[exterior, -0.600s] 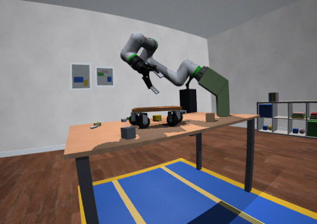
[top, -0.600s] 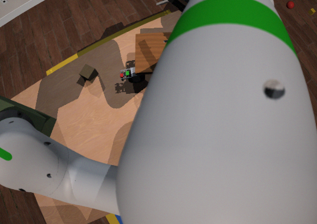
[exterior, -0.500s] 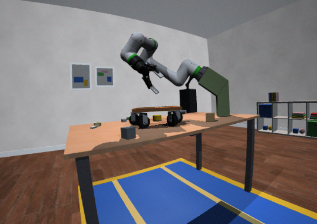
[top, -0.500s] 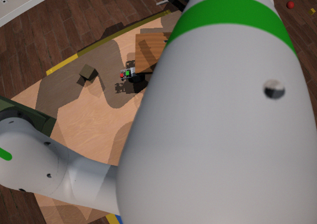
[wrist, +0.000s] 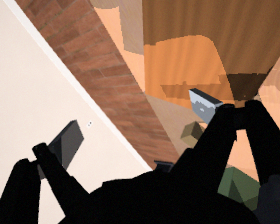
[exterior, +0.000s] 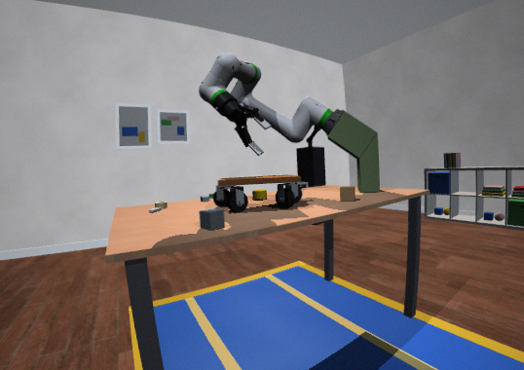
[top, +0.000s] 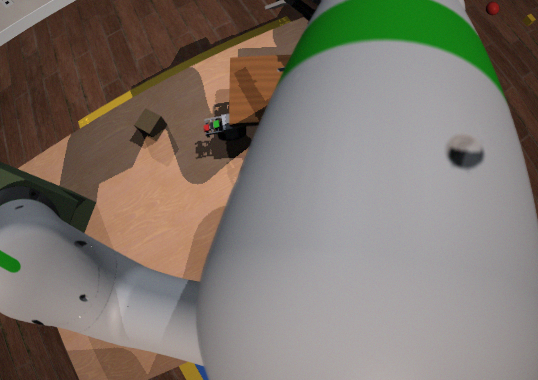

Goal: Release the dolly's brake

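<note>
The dolly [exterior: 258,179] [top: 250,88] has a brown wooden deck and black casters, and it stands on the table [exterior: 146,230] [top: 145,211]. In the top view one caster's brake pedal shows a red end [top: 206,127] and a green end [top: 217,124] at the deck's near-left corner. Which end is down I cannot tell. My gripper [exterior: 249,142] [top: 292,1] [wrist: 134,115] is open and empty. It hangs well above the dolly's deck [wrist: 211,3], tilted. My own arm [top: 380,201] hides most of the deck in the top view.
A tan cube [top: 150,121] [exterior: 347,193], a grey cube [exterior: 211,218], a yellow cylinder [exterior: 259,195] under the dolly and small pieces [exterior: 158,205] lie on the table. A black box [exterior: 311,166] stands behind it. A shelf [exterior: 474,196] stands at the right wall.
</note>
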{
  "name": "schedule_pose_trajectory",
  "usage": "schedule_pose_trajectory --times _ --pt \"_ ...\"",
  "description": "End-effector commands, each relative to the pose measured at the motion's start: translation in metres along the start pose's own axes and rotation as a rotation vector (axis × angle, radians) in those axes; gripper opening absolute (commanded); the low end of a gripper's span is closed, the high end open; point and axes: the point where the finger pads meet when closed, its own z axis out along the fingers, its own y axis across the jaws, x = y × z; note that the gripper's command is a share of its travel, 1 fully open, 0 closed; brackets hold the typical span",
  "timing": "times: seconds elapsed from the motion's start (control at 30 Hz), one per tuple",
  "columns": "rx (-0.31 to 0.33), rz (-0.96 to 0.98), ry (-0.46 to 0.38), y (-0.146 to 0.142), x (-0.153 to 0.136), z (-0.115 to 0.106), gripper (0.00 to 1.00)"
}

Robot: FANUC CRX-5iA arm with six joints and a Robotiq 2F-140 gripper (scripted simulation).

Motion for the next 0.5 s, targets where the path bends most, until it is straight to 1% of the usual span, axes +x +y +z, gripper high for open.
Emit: schedule_pose_trajectory --times 0.0,0.07,0.1,0.17,0.2,0.23,0.27,0.3,0.37,0.4,0.47 --pt "-0.007 -0.008 -0.002 0.001 -0.002 0.001 0.00" --pt "-0.049 -0.053 -0.013 0.006 -0.015 0.010 0.00" --pt "-0.087 -0.097 -0.022 0.011 -0.027 0.016 0.00" --pt "-0.199 -0.229 -0.046 0.026 -0.058 0.033 0.00" --pt "-0.239 -0.283 -0.053 0.036 -0.075 0.041 0.00" --pt "-0.268 -0.317 -0.059 0.036 -0.076 0.042 0.00" --pt "-0.268 -0.317 -0.059 0.036 -0.076 0.042 0.00" --pt "-0.332 -0.405 -0.069 0.047 -0.094 0.049 0.00" --pt "-0.342 -0.418 -0.070 0.047 -0.094 0.049 0.00" --pt "-0.419 -0.528 -0.079 0.058 -0.110 0.054 0.00" --pt "-0.419 -0.528 -0.079 0.058 -0.110 0.054 0.00"
